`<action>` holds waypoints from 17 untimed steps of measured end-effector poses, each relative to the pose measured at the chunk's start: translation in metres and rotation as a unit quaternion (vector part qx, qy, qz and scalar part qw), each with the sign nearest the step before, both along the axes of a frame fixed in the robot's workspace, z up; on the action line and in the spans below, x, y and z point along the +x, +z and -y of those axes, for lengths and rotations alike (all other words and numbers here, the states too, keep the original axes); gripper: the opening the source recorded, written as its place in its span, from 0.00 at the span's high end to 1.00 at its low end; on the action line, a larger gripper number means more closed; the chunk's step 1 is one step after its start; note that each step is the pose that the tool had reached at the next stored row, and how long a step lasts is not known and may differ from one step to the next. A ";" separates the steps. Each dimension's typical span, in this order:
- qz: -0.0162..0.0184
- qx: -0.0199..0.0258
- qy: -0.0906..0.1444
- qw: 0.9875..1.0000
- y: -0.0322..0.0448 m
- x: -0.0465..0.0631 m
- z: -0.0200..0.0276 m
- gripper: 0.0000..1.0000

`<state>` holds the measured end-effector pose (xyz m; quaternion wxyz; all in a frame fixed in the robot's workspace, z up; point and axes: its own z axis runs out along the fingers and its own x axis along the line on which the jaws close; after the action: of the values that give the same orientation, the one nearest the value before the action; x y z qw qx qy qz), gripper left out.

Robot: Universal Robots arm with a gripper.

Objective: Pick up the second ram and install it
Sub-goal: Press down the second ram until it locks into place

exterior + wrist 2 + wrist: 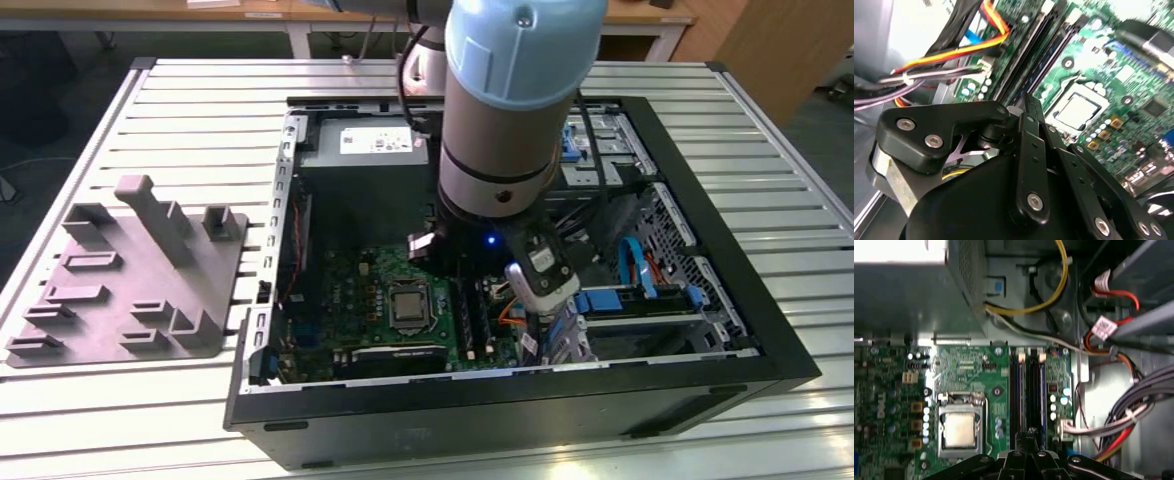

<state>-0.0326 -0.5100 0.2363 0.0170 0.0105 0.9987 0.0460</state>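
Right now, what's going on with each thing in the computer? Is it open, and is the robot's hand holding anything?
Computer case: side open, lying flat on the table.
Hand: closed, low over the memory slots.
Memory slots: long black slots beside the processor; whether a stick sits in them is unclear.
Processor socket: latched, bare metal lid showing, no cooler on it.
Grey holder tray: on the table beside the case, nothing in it.

- Arm [501, 110] descends into the open computer case [747, 330]; case walls hem it in on all sides.
- Grey power-supply box [360, 150] blocks the case's far end.
- Cable bundles [1119, 415] crowd one side of the memory slots [1029, 390].
- Processor socket [960, 427] sits low on the other side; room above it.
- Grey fixture [127, 275] stands well apart on the table [200, 85].
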 end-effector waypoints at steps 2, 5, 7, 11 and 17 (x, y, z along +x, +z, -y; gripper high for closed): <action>0.000 0.000 0.000 1.000 -0.0006 0.000 0.0036 0.90; -0.001 0.000 0.000 1.000 -0.0014 0.000 0.0084 0.90; -0.002 0.000 0.000 1.000 -0.0018 0.000 0.0109 0.90; -0.004 0.000 0.000 1.000 -0.0029 0.000 0.0144 0.90; -0.006 0.000 0.000 1.000 -0.0072 0.000 0.0181 0.90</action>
<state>-0.0325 -0.5281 0.2291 0.0106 0.0110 0.9988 0.0459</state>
